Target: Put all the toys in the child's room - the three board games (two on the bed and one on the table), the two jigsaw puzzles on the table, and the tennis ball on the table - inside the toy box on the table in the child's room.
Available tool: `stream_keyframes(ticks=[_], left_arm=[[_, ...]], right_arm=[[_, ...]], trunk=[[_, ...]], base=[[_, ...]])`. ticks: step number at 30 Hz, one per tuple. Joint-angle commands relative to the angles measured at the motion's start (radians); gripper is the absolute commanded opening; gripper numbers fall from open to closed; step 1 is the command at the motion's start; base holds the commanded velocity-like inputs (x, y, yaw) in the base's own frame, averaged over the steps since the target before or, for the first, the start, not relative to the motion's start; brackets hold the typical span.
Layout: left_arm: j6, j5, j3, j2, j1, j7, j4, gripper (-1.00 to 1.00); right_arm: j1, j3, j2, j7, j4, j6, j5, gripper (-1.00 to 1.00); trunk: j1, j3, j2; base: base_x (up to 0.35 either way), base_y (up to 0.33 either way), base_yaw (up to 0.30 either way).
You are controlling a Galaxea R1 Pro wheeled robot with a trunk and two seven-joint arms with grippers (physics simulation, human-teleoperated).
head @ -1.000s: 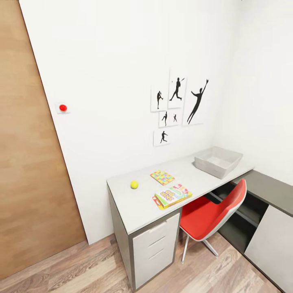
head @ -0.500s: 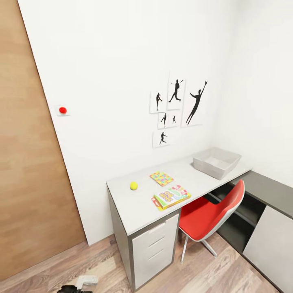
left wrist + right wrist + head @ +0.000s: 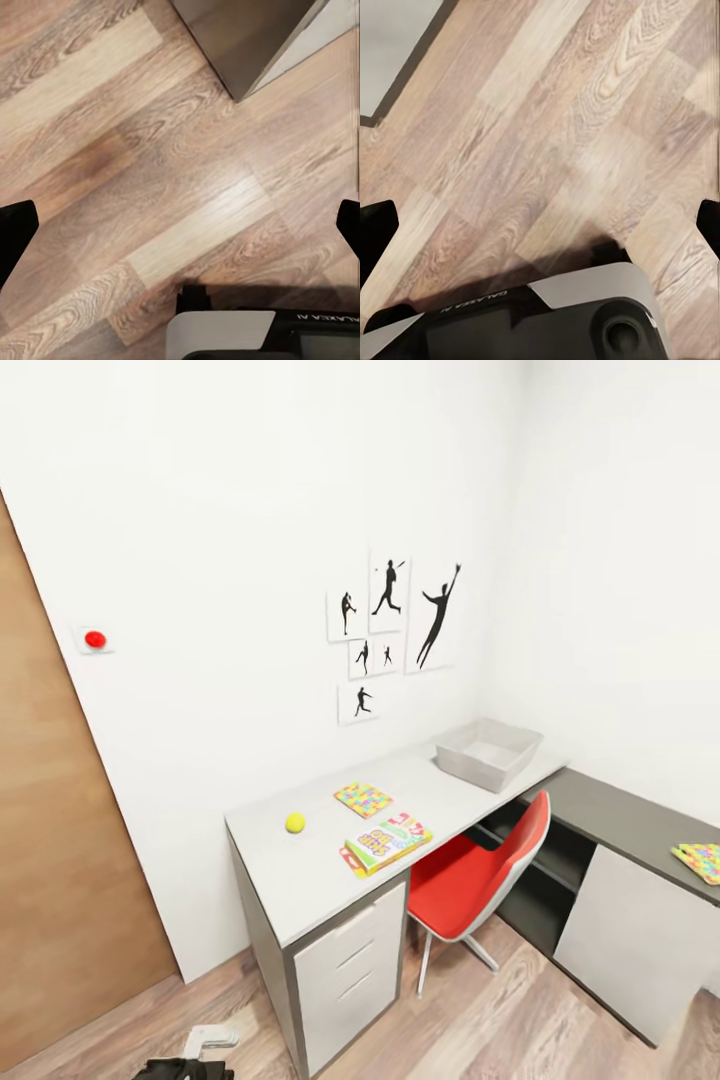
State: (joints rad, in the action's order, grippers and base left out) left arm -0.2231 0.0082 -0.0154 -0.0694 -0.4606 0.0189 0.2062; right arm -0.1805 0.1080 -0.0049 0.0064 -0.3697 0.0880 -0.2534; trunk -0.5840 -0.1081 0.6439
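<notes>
White walls [image 3: 250,510], wood floor [image 3: 480,1020], red chair [image 3: 470,880].

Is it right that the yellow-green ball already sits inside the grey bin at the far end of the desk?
Not quite. In the head view the ball lies on the bare desk top, well apart from the grey bin, which does stand at the far end.

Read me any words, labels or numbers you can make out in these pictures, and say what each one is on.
"SKIP-BO", on the green game box on the table; its smaller print is too blurred to read.
"GALAXEA", printed on the robot's body in the right wrist view; partly cut off, "AI" and "GALAXEA", in the left wrist view.
The wall posters carry silhouettes only, no words.
</notes>
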Motion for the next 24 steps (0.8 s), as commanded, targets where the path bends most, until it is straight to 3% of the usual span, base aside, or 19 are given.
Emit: stream_keyframes(ticks=[1,8,12,15,19,20,24], left_arm=[[-0.006,0.001,-0.002,0.000,0.000,0.002,0.003,1.00],[-0.004,0.000,-0.002,0.002,0.002,0.011,0.003,1.00],[-0.016,0.000,-0.006,-0.001,0.000,0.052,0.011,1.00],[-0.056,0.003,-0.011,-0.002,-0.002,0.100,0.030,1.00],[-0.243,0.006,-0.017,-0.002,-0.015,0.164,0.153,1.00],[-0.332,0.006,-0.018,-0.003,-0.019,0.180,0.241,1.00],[-0.494,0.006,-0.027,-0.004,-0.022,0.206,0.450,1.00]], right_arm=[[-0.001,0.002,0.000,0.000,-0.002,0.005,-0.008,1.00],[0.000,0.003,0.000,0.002,-0.003,0.006,-0.009,1.00],[0.001,0.007,0.002,0.004,-0.037,0.011,-0.009,1.00],[0.005,0.016,0.003,0.004,-0.116,0.049,-0.009,1.00],[0.006,0.048,0.002,0.005,-0.375,0.269,-0.009,1.00],[0.007,0.071,0.004,0.005,-0.509,0.383,-0.009,1.00],[0.007,0.126,0.011,0.004,-0.762,0.597,-0.009,1.00]], trunk=[[0.004,0.002,-0.006],[0.030,0.023,-0.055],[0.046,0.036,-0.083],[0.057,0.045,-0.104],[0.073,0.058,-0.132],[0.076,0.061,-0.139],[0.092,0.074,-0.167]], base=[[0.000,0.000,-0.282],[0.000,0.000,-0.283],[0.000,0.000,-0.284],[0.000,0.000,-0.285],[0.000,0.000,-0.285],[0.000,0.000,-0.285],[0.000,0.000,-0.285]])
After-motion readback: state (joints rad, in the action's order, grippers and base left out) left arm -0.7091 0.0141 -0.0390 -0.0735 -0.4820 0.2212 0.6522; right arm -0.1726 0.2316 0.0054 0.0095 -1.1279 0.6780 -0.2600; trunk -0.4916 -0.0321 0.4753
